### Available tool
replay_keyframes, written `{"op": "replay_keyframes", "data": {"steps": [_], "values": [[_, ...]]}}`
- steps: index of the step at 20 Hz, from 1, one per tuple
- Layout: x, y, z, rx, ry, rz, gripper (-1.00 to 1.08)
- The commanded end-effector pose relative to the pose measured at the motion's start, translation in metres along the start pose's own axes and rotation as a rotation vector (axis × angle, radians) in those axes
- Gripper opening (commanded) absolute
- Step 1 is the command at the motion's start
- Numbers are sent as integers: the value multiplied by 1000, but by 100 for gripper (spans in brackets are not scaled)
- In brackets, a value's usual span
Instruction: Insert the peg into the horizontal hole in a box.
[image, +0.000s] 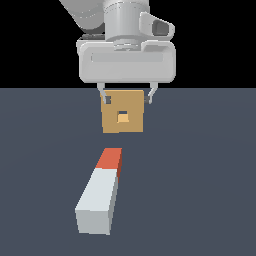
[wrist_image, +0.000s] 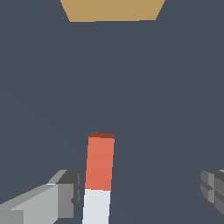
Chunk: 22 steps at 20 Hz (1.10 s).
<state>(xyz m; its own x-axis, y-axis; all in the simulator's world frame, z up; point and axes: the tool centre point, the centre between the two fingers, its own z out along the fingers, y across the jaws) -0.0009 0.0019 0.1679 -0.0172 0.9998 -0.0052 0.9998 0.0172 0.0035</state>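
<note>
Evidently the grasp is not yet made: the peg (image: 101, 192) lies free on the desk (image: 200, 190), its orange end turned toward the box (image: 123, 118) and set well apart from it. The gripper (image: 126, 98) is held above, jaws spread wide and empty. Next, a descent over the peg is called for, the jaws closed across its width, before alignment with the hole (image: 123, 118).
</note>
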Motion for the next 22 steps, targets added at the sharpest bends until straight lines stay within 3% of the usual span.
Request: {"op": "replay_keyframes", "data": {"steps": [1,9,22], "values": [[0,0,0,0,0,0,100],[-24,-9,17,1,0,13,100],[-123,-44,86,3,3,64,100]]}}
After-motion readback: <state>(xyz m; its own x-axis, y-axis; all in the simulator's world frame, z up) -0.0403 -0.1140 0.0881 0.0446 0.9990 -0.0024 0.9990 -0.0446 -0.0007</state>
